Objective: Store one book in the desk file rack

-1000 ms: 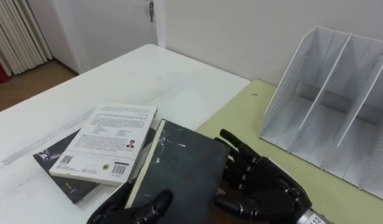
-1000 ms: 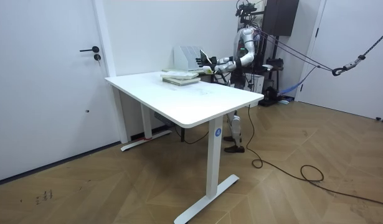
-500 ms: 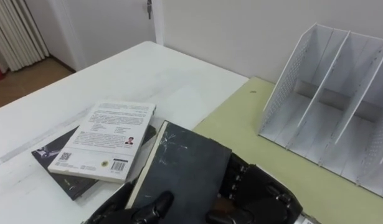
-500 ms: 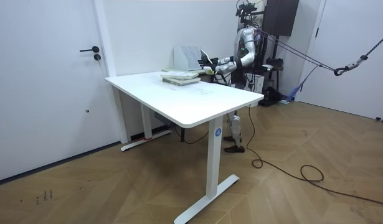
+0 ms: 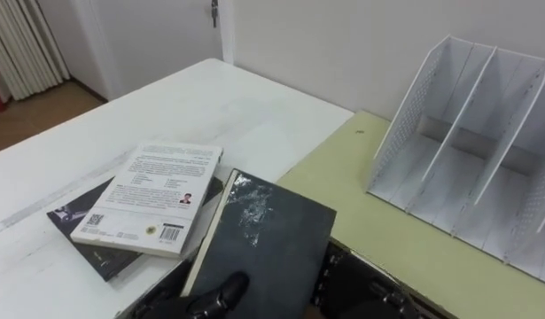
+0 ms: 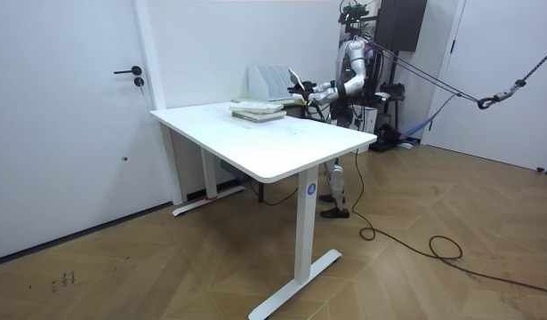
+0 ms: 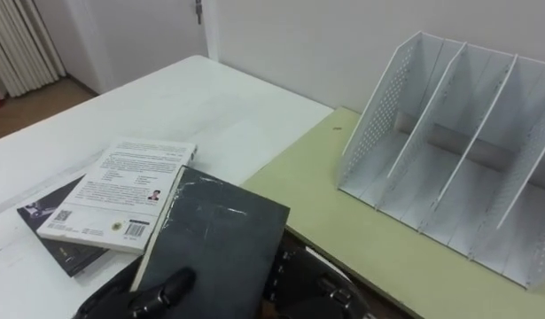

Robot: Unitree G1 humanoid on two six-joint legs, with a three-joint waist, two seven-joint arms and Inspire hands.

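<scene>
Two hands were on one book at that moment. The dark grey hardcover book with a scuffed cover (image 5: pixel 259 244) sat low and centre in the eye views, in front of the robot's chest. The left hand (image 5: pixel 188 301) clamped its near left corner, thumb pressed down on the cover and the rest of the hand tucked beneath the cream page edge. The right hand (image 5: pixel 365 288) lay under the book's right side. Whether or how it gripped there could not be told, because the cover hid most of it.

The book hung over the seam where the glossy white table (image 5: pixel 166 115) met a pale yellow-green desk surface (image 5: pixel 378 204), and its far left corner overlapped a white paperback (image 5: pixel 152 199). That paperback lay flat on a black book (image 5: pixel 77 217), the pair stacked on the white table.

The white perforated metal file rack with upright dividers (image 5: pixel 471 133) stood on the green surface off to the right, well apart from the held book.

In the room view the robot stood at the far end of the table, both arms forward and the book tilted up in front of the rack.
</scene>
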